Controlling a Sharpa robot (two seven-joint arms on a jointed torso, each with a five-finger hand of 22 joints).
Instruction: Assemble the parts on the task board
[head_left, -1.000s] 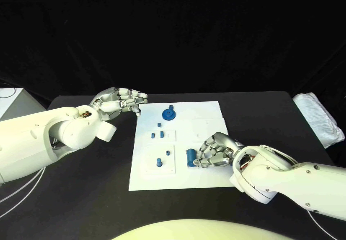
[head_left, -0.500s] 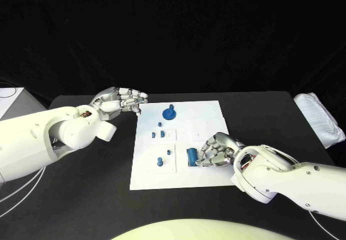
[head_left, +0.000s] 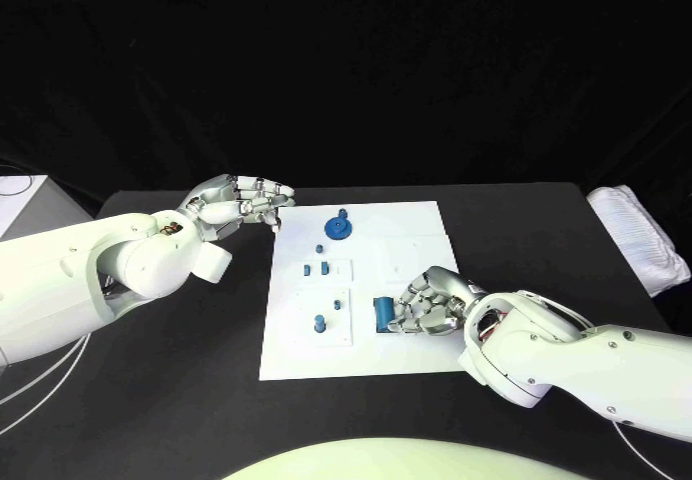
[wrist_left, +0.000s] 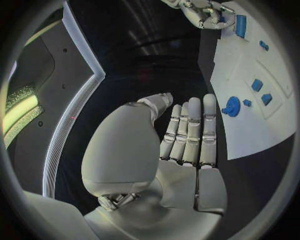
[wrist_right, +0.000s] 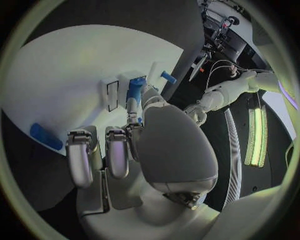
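black table (head_left: 173, 400) under a black backdrop, with the white task board (head_left: 361, 290) laid flat in the middle of it. low on the board, toward its right side, a blue cylinder lies on its side — and that is where the work is. the right hand (head_left: 428, 305) sits right against it, fingers curled toward the cylinder from the right; from the head view i'd say they pinch it, though the actual contact is hidden, so i cannot tell for sure. the right wrist view shows a blue piece just beyond its fingertips.

further out on the board: a blue gear (head_left: 338, 228) near the far edge, a pair of small blue pegs (head_left: 317, 268) in the middle, one more peg (head_left: 338, 302), and a taller peg (head_left: 319, 323) standing in a raised square at the left.

the left hand (head_left: 238, 204) hovers off the board's far left corner, fingers loosely bent, holding nothing.

to do this step well, i'd guess the cylinder wants to be kept square to its seat and pressed straight down — no twisting — while the left hand keeps clear.
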